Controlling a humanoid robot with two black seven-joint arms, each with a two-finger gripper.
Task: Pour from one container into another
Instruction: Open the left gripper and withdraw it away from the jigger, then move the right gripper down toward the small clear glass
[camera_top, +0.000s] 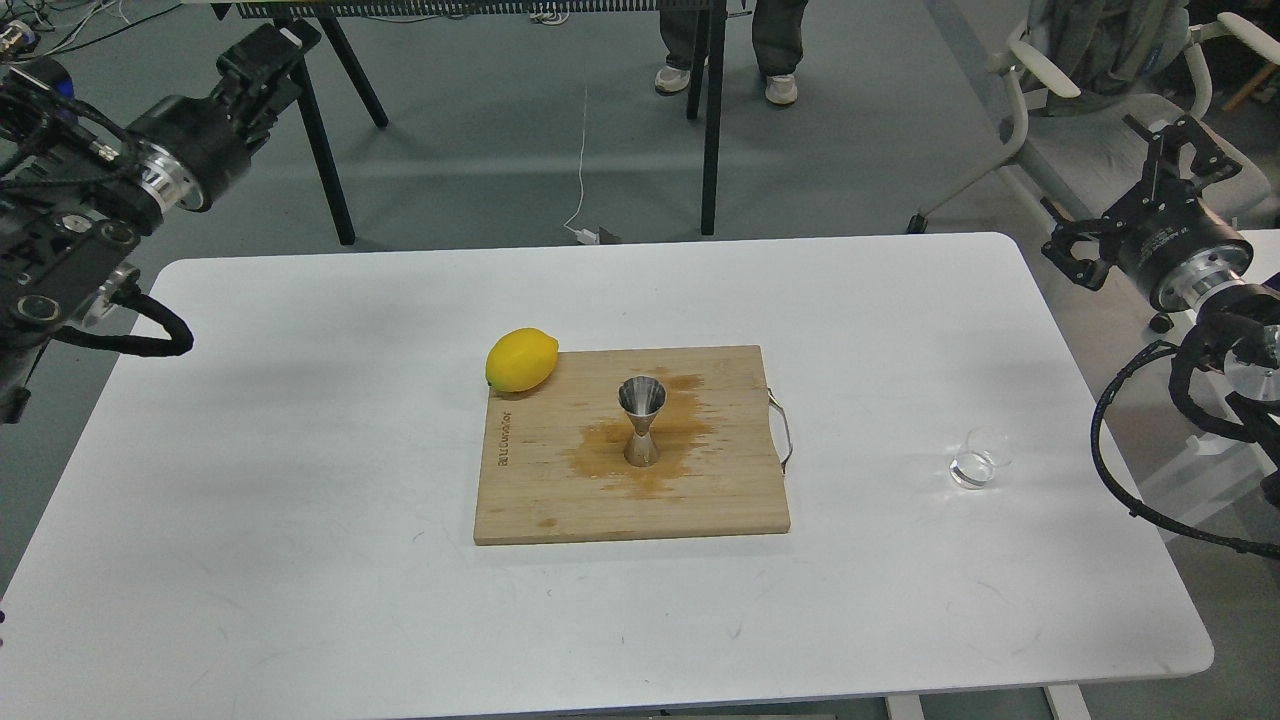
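Note:
The steel jigger (641, 420) stands upright in the middle of a wooden cutting board (540, 500), on a brownish wet stain. The clear glass tumbler (978, 462) sits alone on the white table, far right of the board. My right gripper (1128, 198) hovers open beyond the table's right edge, up and right of the tumbler, holding nothing. My left gripper (275, 55) is raised at the top left, past the table's far corner and far from both containers. It is dark against the black table leg, so its fingers cannot be told apart.
A yellow lemon (521, 359) rests at the board's far left corner. The board has a metal handle (782, 430) on its right side. A grey chair (1090, 130) stands behind my right arm. A person's feet (725, 85) and black table legs are beyond the table.

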